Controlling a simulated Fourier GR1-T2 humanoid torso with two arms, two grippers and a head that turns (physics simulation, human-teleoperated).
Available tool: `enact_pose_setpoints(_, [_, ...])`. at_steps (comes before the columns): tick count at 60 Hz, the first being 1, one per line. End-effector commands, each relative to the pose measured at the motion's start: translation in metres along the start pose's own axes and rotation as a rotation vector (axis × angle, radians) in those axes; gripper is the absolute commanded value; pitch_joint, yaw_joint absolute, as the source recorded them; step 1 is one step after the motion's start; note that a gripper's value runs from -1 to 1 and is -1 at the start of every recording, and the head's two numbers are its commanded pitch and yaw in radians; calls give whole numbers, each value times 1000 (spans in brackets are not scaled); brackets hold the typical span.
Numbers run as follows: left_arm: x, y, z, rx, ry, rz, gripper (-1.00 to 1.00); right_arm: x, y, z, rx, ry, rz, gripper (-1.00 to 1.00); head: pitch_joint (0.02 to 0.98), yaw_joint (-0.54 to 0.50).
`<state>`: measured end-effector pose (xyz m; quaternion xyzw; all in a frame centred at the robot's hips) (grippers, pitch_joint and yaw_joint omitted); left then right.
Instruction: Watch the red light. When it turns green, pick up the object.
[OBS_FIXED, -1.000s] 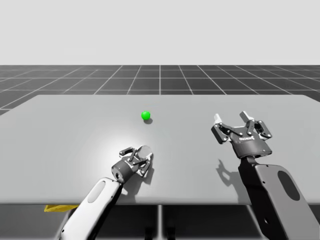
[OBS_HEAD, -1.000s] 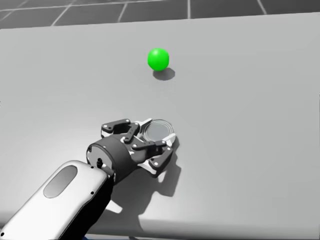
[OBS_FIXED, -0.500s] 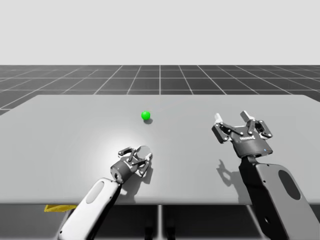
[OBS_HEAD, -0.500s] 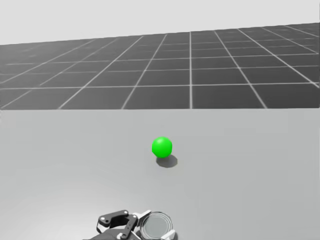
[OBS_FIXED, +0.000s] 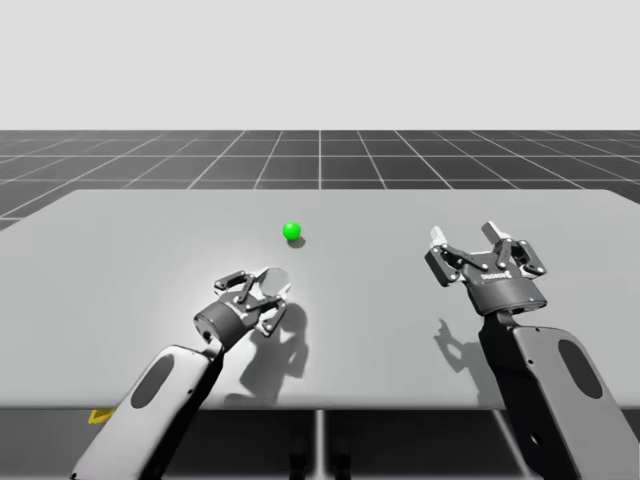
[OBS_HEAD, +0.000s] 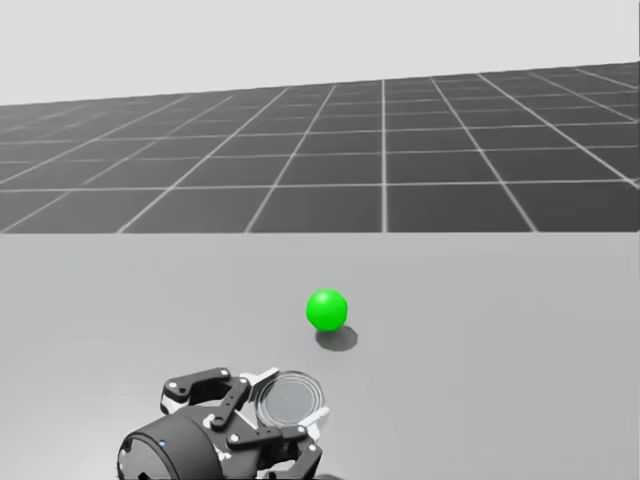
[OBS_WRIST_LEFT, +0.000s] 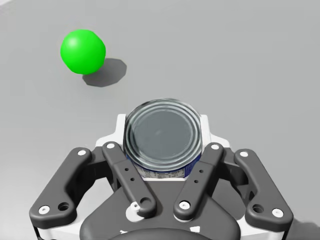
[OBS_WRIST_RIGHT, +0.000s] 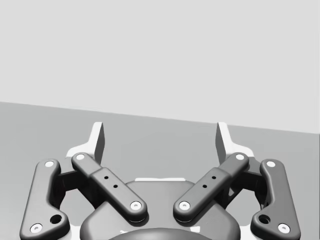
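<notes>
**Green light on, can in my left fingers**

Grey surface (OBS_FIXED: 120, 260) fills the lower half of the high view, with a dark grid floor (OBS_FIXED: 320, 150) behind it and a pale blank background above. The green light (OBS_FIXED: 291, 231), a small ball, sits on the surface a little left of the frame's centre. Lower and slightly left of it, my left fingers (OBS_FIXED: 243, 288) are closed around a silver can (OBS_FIXED: 272, 281). Their shadow (OBS_FIXED: 283, 335) lies on the surface toward the lower right of them. At the right of the frame, well apart from the can, my right fingers (OBS_FIXED: 436, 238) stand spread with nothing in them.

From my head, the green light (OBS_HEAD: 326, 309) is at the centre of the frame. The silver can (OBS_HEAD: 291, 397) is lower and a little left of it, gripped by my left fingers (OBS_HEAD: 228, 402) at the bottom edge.

At my left wrist, I look down on the can's round lid (OBS_WRIST_LEFT: 162, 137). My left fingers (OBS_WRIST_LEFT: 120, 167) press it from both sides, and a blue band shows under the rim. The green light (OBS_WRIST_LEFT: 83, 51) lies ahead of the fingers and off to one side. I cannot tell whether the can's base touches the surface.

At my right wrist, my right fingers (OBS_WRIST_RIGHT: 97, 137) are wide apart and released over bare surface (OBS_WRIST_RIGHT: 160, 117).
</notes>
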<state>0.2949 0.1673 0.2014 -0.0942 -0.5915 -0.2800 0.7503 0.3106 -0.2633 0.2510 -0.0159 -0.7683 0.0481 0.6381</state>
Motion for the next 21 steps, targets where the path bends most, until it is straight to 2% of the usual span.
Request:
enact_pose_setpoints(1, [48, 10, 1, -44, -104, -62, 1000, 1, -1, 0, 1, -3, 0, -1000, 460, 137])
enact_pose_setpoints(21, [129, 40, 19, 79, -314, -56, 1000, 0, -1, 0, 4, -2, 6, -1000, 458, 138])
